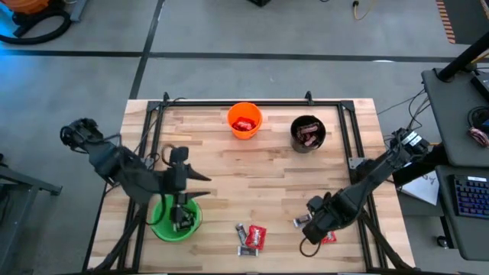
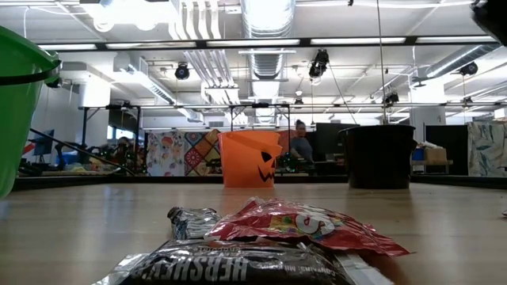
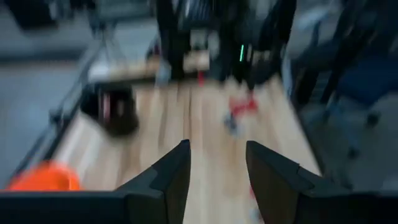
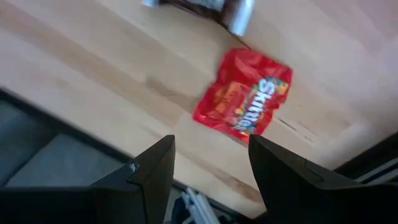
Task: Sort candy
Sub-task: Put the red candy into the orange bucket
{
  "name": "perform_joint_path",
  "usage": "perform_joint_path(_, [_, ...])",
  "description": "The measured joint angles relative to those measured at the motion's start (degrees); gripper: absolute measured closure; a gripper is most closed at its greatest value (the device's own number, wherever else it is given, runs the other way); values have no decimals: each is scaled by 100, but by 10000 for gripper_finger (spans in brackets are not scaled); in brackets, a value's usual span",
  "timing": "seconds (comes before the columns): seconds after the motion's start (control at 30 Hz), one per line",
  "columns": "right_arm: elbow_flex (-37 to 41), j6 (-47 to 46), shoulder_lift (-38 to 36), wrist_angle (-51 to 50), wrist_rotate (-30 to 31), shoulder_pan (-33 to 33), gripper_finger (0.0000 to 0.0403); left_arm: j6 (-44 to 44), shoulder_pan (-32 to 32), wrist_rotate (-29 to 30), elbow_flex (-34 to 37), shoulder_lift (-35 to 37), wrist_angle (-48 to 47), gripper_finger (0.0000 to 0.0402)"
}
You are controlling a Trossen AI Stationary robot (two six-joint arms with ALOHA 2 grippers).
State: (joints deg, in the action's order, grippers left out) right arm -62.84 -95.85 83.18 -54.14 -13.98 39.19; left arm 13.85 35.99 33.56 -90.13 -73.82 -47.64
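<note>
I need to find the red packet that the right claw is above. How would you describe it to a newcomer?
Start at the wooden table and go to its near right corner, where the right claw hangs open. The red Skittles packet lies flat below it, beside a dark bar; it lies apart from the candy pile at the near-edge centre.

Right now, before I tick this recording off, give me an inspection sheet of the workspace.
Surface: wooden slat table in a dark frame.
Job's things: red Skittles packet near the table's edge below the right gripper; small pile of candy at the front; more candy in the orange cup and black cup.
Clutter: nothing seen.
Grippers: left gripper closing and empty, over the green cup; right gripper open above the Skittles packet.
Cables: some run along the right arm.
Surroundings: grey floor, a desk with a keyboard to the right; people far behind.
</note>
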Motion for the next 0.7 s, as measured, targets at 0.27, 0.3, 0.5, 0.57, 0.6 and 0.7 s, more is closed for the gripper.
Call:
perform_joint_path(0.27, [1036, -859, 17, 1086, 52, 375, 204, -1378, -620, -1095, 943, 562, 2654, 286])
perform_joint_path(0.3, [1135, -936, 17, 1268, 54, 396, 204, -1382, -709, -1192, 1115, 605, 2892, 286])
perform_joint_path(0.5, [1597, -1025, 155, 2069, 175, 444, 204, -1093, -1106, -1359, 2221, 725, 4226, 286])
perform_joint_path(0.57, [1610, -1019, 250, 2119, 201, 442, 208, -841, -1160, -1359, 2526, 737, 4614, 286])
perform_joint_path(0.6, [1610, -993, 302, 2163, 198, 442, 211, -693, -1169, -1356, 2646, 738, 4746, 286])
perform_joint_path(0.7, [1610, -957, 449, 2181, 172, 442, 229, -337, -1177, -1359, 2919, 721, 5099, 286])
